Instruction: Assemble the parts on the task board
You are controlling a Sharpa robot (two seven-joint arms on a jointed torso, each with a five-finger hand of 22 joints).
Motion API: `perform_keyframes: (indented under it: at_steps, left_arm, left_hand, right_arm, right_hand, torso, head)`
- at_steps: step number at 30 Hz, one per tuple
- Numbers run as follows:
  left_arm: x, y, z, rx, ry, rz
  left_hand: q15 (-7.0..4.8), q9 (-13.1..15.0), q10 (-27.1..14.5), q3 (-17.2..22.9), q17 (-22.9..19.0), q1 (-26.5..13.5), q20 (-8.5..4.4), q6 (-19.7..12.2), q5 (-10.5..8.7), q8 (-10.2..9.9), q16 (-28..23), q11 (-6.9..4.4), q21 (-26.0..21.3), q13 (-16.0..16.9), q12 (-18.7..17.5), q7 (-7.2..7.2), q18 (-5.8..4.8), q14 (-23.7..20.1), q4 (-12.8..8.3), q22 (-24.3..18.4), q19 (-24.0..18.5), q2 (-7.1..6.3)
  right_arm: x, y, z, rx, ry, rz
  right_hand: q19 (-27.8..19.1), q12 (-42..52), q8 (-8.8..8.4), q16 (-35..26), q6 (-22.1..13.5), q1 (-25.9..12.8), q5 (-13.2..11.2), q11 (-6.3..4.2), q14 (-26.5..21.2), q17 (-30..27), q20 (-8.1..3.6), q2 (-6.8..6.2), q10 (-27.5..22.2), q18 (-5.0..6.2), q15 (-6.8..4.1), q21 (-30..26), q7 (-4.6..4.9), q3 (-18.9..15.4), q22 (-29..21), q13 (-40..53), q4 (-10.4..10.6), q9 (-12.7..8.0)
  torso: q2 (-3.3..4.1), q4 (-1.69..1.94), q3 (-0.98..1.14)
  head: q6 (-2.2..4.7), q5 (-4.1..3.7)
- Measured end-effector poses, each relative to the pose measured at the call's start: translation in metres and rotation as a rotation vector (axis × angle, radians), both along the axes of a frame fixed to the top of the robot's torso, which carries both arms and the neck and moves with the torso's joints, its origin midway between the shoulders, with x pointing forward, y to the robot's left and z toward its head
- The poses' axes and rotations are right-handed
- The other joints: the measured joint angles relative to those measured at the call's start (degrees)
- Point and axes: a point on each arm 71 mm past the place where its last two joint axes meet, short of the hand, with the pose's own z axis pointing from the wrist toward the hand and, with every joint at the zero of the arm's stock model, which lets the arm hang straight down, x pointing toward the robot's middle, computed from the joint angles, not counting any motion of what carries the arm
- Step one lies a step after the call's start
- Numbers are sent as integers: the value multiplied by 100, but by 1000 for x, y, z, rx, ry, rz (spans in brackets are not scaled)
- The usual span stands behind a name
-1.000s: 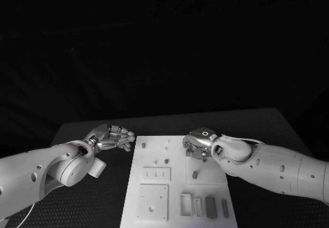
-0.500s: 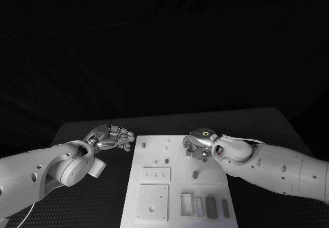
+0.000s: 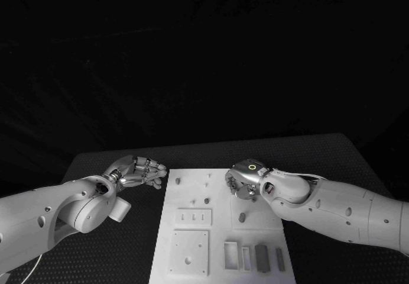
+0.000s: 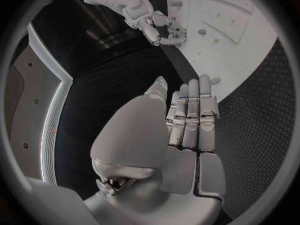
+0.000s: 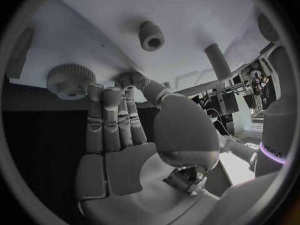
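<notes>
Black mesh table (image 3: 111, 248) is carrying the white plastic task board (image 3: 221, 219); right hand (image 3: 244, 180) is closing over it with fingers curled, and left hand (image 3: 140, 171) is sitting empty and open beside it.

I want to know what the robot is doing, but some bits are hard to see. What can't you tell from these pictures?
- Head view: the right hand covers part of the board, so whatever lies under it is hidden.
- Right wrist view: whether its fingers hold the small part at their tips; fingers and thumb block it.
- Head view: the board's near end is cut off by the picture's bottom edge.
- Head view: the left hand looks curled; anything inside is too small to see.
</notes>
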Motion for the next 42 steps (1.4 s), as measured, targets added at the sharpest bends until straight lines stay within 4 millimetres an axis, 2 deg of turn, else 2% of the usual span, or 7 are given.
perform_keyframes:
  at_steps: [16,23,32,37,42]
  left_arm:
    - [0,-1,0,-1,0,-2]
    - [0,-4,0,-2,1,-6]
    - [0,-4,0,-2,1,-6]
    - [1,-4,0,-2,1,-6]
    - [1,-6,0,-3,1,-9]
  left_hand:
    - [-1,0,0,0,13,0,0,0,0,0,-22,0,0,5,0,0,-31,-1,0,5,0,0]
    - [-3,0,0,16,14,0,0,0,0,0,-22,0,0,4,0,0,-38,-3,16,4,0,0]
    - [-3,0,0,16,24,0,0,0,0,0,-22,0,0,4,-22,0,-49,-3,16,8,0,0]
    - [-3,0,0,15,27,0,0,0,0,0,-22,0,0,6,-22,0,8,-3,16,9,1,0]
    - [-4,0,0,16,27,0,1,0,0,0,-22,0,0,9,-22,0,8,-4,16,9,1,0]
  right_arm:
    - [2,11,7,-9,-41,-6]
    - [7,26,14,-1,-67,-2]
    - [14,37,20,10,-110,-10]
    - [14,50,22,28,-141,6]
    - [15,59,24,41,-174,14]
  right_hand:
    - [41,0,37,67,40,4,0,-20,30,31,-22,-4,22,0,-29,71,-41,30,0,-6,-2,44]
    - [61,0,37,96,46,9,0,-32,32,38,-41,-10,34,-1,-28,94,-47,39,0,-6,7,44]
    - [62,0,37,98,46,16,-12,-37,35,44,-41,-18,39,-1,-25,105,-47,56,-1,-6,-7,57]
    - [62,0,37,123,46,14,-18,-37,20,51,-41,-17,39,-1,-38,119,-47,62,-1,-6,0,66]
    - [63,0,37,133,62,11,-17,-37,30,57,-40,-16,39,-1,-48,145,-64,65,-1,-6,2,73]
  torso:
    - [13,7,-1]
    - [15,9,-2]
    - [20,15,-3]
    - [23,8,-3]
    - [23,12,1]
  head:
    - [38,-4]
    - [99,-7]
    - [164,35]
    - [225,62]
    - [277,79]
